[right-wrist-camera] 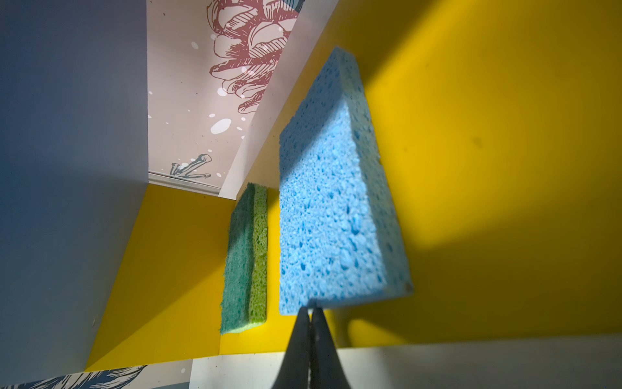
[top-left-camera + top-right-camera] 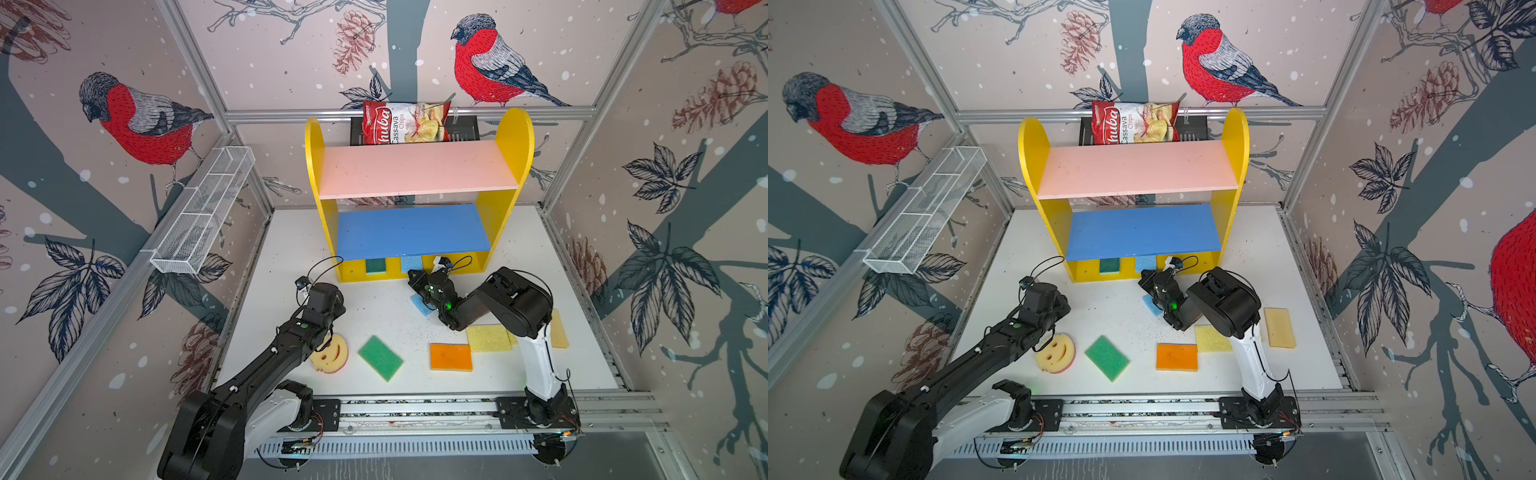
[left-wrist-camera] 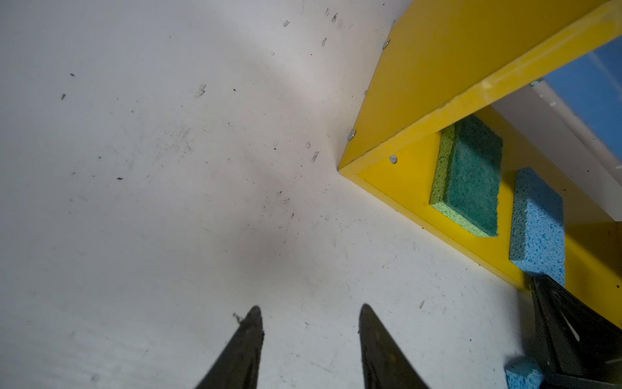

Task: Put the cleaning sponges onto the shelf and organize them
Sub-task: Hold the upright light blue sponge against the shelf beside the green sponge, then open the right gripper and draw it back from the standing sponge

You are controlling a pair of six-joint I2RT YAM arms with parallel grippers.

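Yellow base of the shelf (image 2: 517,141) carrying a dark green sponge (image 1: 245,256) and a light blue sponge (image 1: 336,208) side by side. Closed right pincer (image 1: 311,308), tips at the blue sponge's near edge; left pincer (image 3: 310,308) half-spread, empty, over the bench (image 3: 168,168).

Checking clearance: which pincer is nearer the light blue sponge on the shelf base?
Right. The right pincer, shut, is at the front edge of the light blue sponge; the left pincer hangs open over the table by the shelf.

Red-white chips bag (image 2: 405,122) sits in black basket (image 2: 465,129) at back. White wire basket (image 2: 203,212) hangs on left rail. Table (image 2: 374,316): white w/ dark specks.
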